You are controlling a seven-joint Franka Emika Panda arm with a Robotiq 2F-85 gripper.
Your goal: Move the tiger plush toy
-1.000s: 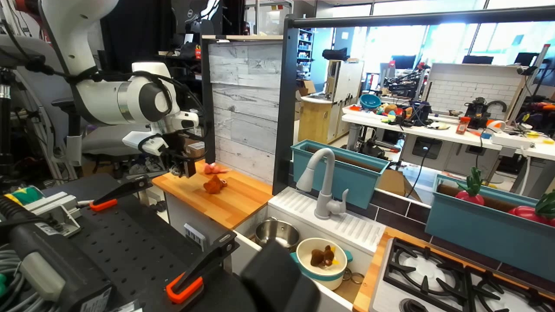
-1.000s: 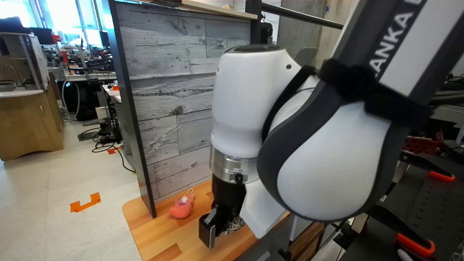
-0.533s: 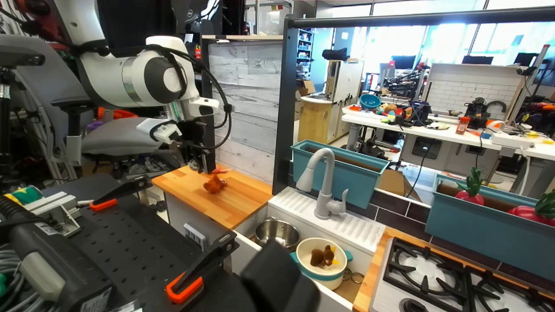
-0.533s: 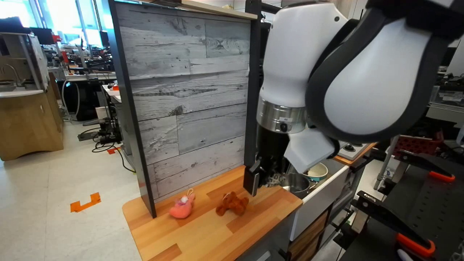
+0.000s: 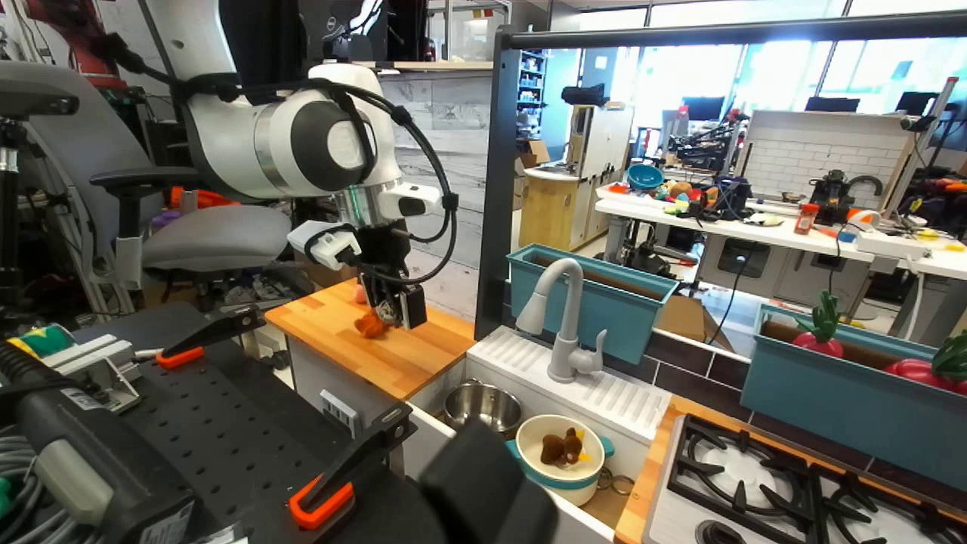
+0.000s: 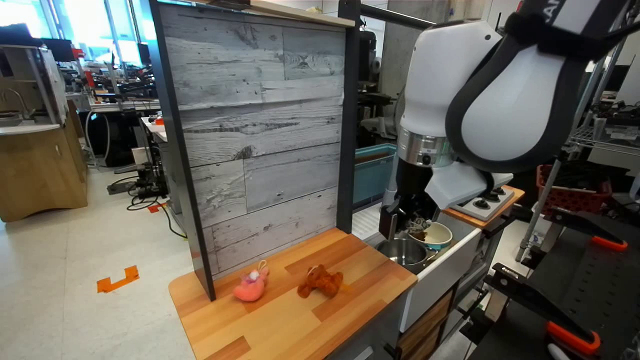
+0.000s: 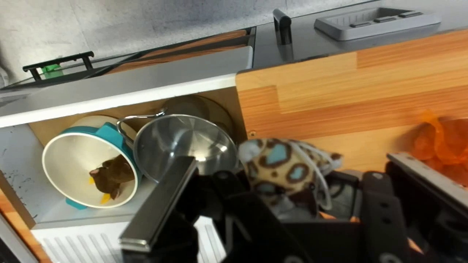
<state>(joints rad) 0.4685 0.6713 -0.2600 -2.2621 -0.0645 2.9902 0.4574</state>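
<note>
A tan plush with brown-rimmed teal spots and a white cord, the tiger plush toy [image 7: 276, 155], sits deep between the jaws of my gripper [image 7: 292, 171] in the wrist view. The metal-edged fingers [image 7: 161, 204] stand well apart on either side, and the toy hangs in mid-air with them. An exterior view shows the tiger plush toy [image 6: 416, 223] beside the near dark finger, the far finger being hidden. In an exterior view the gripper [image 5: 393, 311] is above the wooden counter [image 5: 423, 347], close to its sink-side end.
An orange toy [image 6: 320, 281] and a pink toy [image 6: 251, 286] lie on the counter. In the sink basin stand a steel pot [image 7: 168, 135] and a cream pot with teal handles [image 7: 69, 160] that holds a brown toy [image 7: 115, 175]. A tall faucet [image 5: 566, 317] rises behind.
The arm has swung across the counter toward the sink, rightward in both exterior views. The spotted plush travels with the gripper. The orange and pink toys stay put.
</note>
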